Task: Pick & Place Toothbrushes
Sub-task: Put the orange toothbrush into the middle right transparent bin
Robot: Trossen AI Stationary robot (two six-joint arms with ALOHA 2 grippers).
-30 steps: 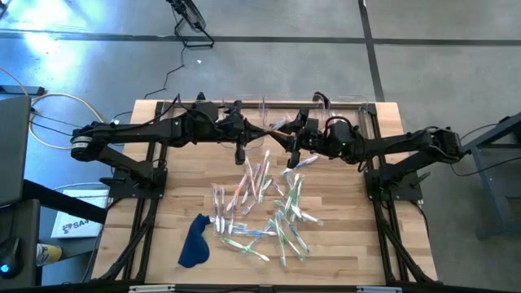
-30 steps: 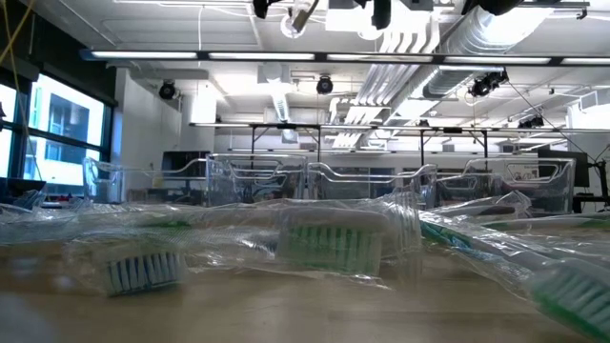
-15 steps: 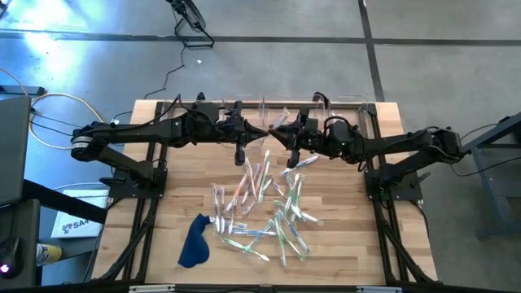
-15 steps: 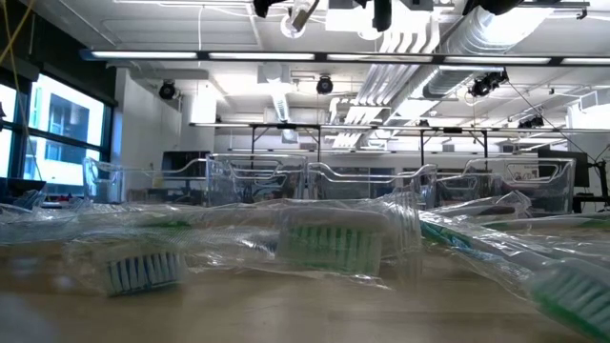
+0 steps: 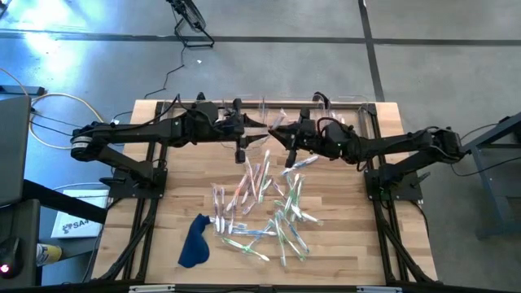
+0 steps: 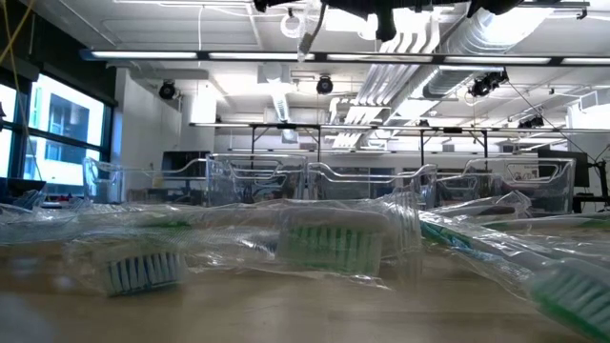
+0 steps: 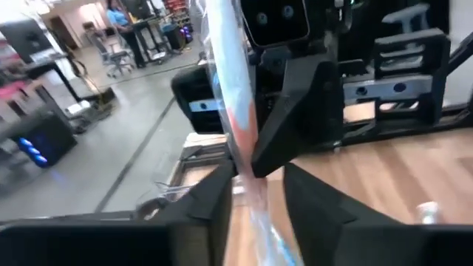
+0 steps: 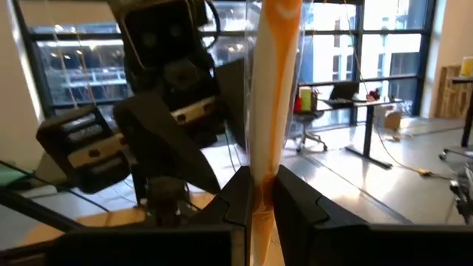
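Both arms meet high over the far middle of the table. One wrapped toothbrush with an orange-pink handle stands roughly upright between them, and my right gripper is shut on it. My left gripper faces it from the table's left and is open. Its fingers stand on either side of the same toothbrush with gaps showing. The other wrapped toothbrushes lie in a loose pile on the wooden table. My right gripper pinches the toothbrush's wrapped handle between its two fingers. The fingers come in about level from the table's right side and lie across the handle. The toothbrush is lifted well clear of the table, close to upright, and reaches above and below the fingers.
A dark blue cloth lies at the near left of the pile. Clear plastic bins stand along the table's far edge, behind the grippers. Bare wood shows at the table's left and right sides.
The toothbrush between the two grippers has swung nearer to upright, and in the low view its end now hangs lower. My right gripper has tipped a little at the wrist. Both arms have stayed in place.
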